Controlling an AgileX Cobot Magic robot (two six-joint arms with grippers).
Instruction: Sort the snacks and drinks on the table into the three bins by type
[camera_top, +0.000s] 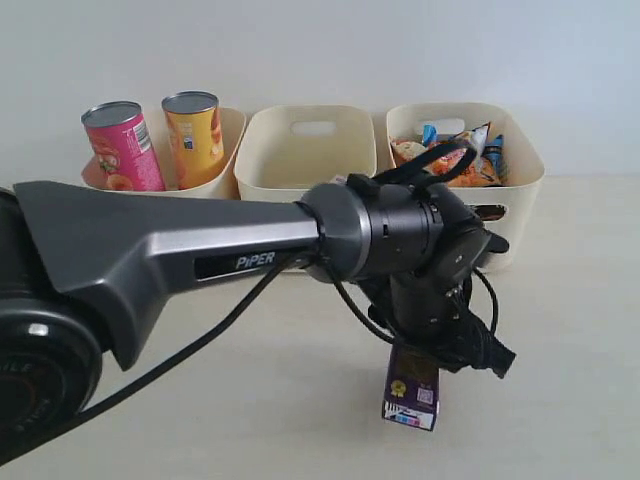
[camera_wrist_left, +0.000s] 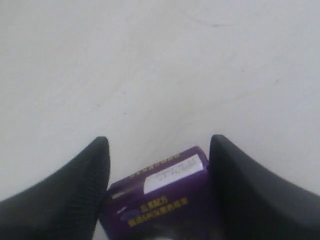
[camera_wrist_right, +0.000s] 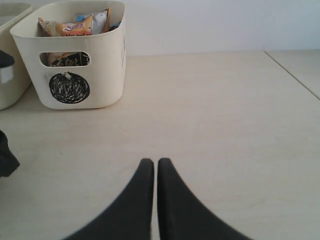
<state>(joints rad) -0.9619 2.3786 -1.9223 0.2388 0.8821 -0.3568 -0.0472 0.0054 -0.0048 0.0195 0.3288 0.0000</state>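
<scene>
Left gripper (camera_wrist_left: 158, 140) and dark purple carton (camera_top: 412, 385), with the bins behind. The left arm (camera_top: 200, 250) reaches across the middle of the exterior view, its wrist directly over the carton, which lies nearly flat on the near part of the table (camera_top: 250, 400); whether its base touches the surface cannot be told. In the left wrist view the carton fills the gap between the two black fingers (camera_wrist_left: 75, 200), both lying against its sides in a grip. The right gripper (camera_wrist_right: 155, 170) hangs over bare table, jaws pressed together on nothing. At the back, the triangle-side bin (camera_top: 228, 135) holds the pink tube (camera_top: 122, 147) and yellow-orange tube (camera_top: 195, 138); the circle-marked bin (camera_wrist_right: 100, 65) holds the crinkly bags (camera_wrist_right: 75, 26); the middle bin (camera_top: 308, 165) stands between them.
</scene>
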